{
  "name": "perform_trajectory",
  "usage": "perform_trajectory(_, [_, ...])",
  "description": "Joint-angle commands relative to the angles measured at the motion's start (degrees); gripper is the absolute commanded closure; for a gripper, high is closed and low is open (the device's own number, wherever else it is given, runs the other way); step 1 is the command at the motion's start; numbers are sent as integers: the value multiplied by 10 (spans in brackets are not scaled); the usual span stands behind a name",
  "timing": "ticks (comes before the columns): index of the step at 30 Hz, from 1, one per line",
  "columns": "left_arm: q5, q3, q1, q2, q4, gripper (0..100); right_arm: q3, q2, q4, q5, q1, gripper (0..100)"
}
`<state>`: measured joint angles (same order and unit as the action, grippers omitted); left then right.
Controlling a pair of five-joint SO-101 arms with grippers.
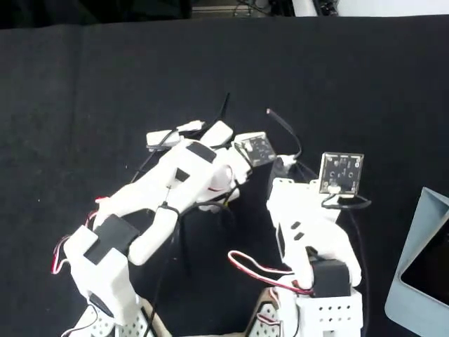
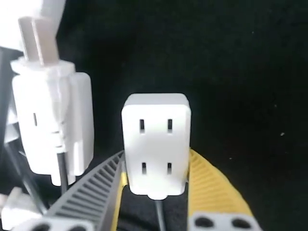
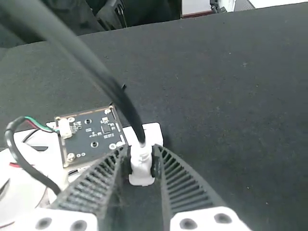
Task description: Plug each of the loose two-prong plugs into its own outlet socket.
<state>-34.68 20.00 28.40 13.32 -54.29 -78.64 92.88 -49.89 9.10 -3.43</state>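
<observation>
The left claw is gripping a white outlet block with empty sockets, while the right claw is clamping a corded plug, not yet inserted.

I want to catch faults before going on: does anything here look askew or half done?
Yes. Beside the white two-socket outlet block in the left gripper, a white plug sits at a second white outlet block with its flat prong bare, so it looks unplugged.
</observation>
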Motion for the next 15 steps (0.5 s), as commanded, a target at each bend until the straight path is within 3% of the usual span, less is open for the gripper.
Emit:
perform_trajectory(1, [9,-19,-8,3,-24,970,34,5,-1,-4,4,983])
perform_trajectory(8, [121,-16,-85,-19,-66,967,20,5,-1,-20,1,983])
perform_trajectory(11, [129,-1,-115,-40,-57,960,18,5,-1,-25,-3,983])
perform_trajectory(15, [135,29,-118,-71,-63,825,11,5,-1,-28,-39,983])
